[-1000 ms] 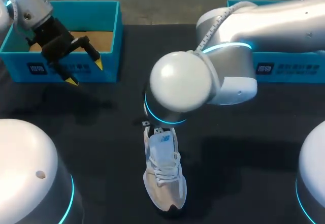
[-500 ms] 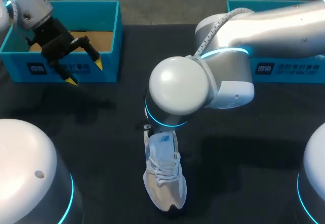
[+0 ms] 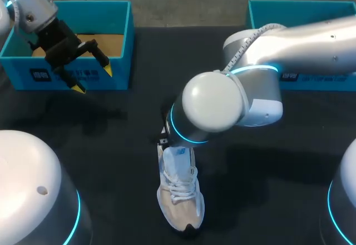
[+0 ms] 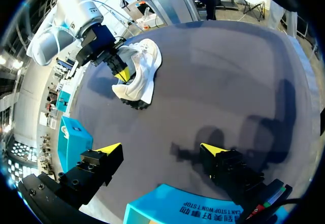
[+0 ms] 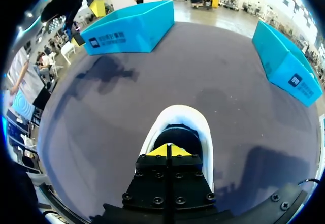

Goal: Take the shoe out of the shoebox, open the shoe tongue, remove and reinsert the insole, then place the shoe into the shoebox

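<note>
A dark label with pale print is carried on the front wall of the left shoebox (image 3: 121, 70) and of the right shoebox (image 3: 339, 81). A small logo is seen on the tongue of the white shoe (image 3: 179, 192), which is laid on its sole on the black counter (image 3: 111, 145), well apart from both boxes. The right tool (image 5: 167, 150) is held clenched at the shoe's opening. The left tool (image 3: 92, 78) is held released before the left shoebox. Since a second ago, the right arm's wrist is shifted rightward; the shoe is unmoved.
</note>
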### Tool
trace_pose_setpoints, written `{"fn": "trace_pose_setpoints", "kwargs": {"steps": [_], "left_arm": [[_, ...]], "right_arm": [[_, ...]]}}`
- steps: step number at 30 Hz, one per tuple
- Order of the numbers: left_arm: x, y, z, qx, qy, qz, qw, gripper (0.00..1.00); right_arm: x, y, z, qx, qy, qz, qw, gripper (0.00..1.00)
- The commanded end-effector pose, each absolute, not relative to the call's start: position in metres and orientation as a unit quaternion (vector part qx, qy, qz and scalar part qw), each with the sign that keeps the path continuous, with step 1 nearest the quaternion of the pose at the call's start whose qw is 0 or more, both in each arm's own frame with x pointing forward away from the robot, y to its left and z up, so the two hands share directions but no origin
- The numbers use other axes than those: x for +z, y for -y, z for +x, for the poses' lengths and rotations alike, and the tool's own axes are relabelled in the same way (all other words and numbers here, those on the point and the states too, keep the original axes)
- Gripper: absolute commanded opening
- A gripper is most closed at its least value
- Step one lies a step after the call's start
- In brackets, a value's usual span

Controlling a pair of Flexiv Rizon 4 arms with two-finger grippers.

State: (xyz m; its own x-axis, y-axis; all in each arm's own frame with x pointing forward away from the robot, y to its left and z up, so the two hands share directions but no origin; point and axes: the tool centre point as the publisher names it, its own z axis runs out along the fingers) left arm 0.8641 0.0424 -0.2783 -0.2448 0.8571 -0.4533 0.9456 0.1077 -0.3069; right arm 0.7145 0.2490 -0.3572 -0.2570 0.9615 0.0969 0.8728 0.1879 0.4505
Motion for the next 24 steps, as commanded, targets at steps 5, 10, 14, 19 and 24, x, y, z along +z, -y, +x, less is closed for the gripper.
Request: {"fn": "trace_pose_setpoints", "kwargs": {"steps": [5, 10, 14, 19, 24], "left_arm": [[-0.278, -0.043, 0.863, -0.272, -0.740, 0.609, 0.081, 1.00], [-0.278, -0.043, 0.863, -0.272, -0.740, 0.609, 0.081, 1.00], [-0.278, -0.043, 0.863, -0.272, -0.740, 0.609, 0.081, 1.00], [-0.278, -0.043, 0.863, -0.272, -0.740, 0.609, 0.081, 1.00], [-0.278, -0.043, 0.863, -0.272, -0.740, 0.609, 0.081, 1.00]], "right_arm": [[-0.370, -0.256, 0.718, 0.227, -0.753, 0.609, 0.100, 0.00], [-0.376, -0.261, 0.720, 0.226, -0.755, 0.608, 0.095, 0.00], [-0.385, -0.262, 0.723, 0.215, -0.756, 0.611, 0.091, 0.00], [-0.392, -0.261, 0.724, 0.205, -0.757, 0.613, 0.098, 0.00], [-0.402, -0.261, 0.726, 0.208, -0.756, 0.613, 0.101, 0.00]]}}
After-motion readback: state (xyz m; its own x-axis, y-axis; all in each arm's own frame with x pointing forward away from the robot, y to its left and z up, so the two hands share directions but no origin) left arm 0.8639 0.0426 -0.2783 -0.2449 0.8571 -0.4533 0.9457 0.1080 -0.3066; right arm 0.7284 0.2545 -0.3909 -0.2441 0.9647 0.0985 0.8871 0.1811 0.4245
